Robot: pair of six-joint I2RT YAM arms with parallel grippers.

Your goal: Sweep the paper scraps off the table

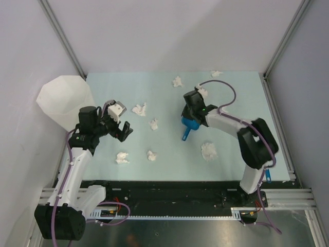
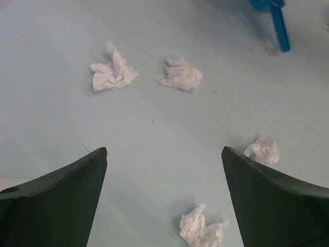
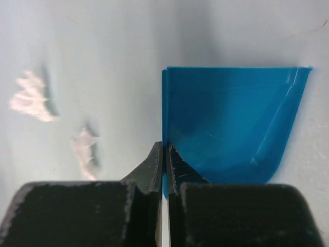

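From above, the paper scraps [image 1: 139,109] lie all over the table [image 1: 241,103], and the bent right arm's right gripper [image 1: 193,118] holds a blue dustpan [image 1: 188,125] with its handle pointing to the near edge. The left wrist view shows the left gripper [image 2: 163,150] wide open over four scraps. The right wrist view shows its fingers [image 3: 153,165] pinched tight on the dustpan's side wall.

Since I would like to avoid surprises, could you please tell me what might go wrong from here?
The right claw appears to pinch only the thin side wall of the blue dustpan, so the pan may twist or slip when pushed. The open left claw is empty, and the paper scraps lie well below its fingers; a careless move could flick such light scraps farther across the table.
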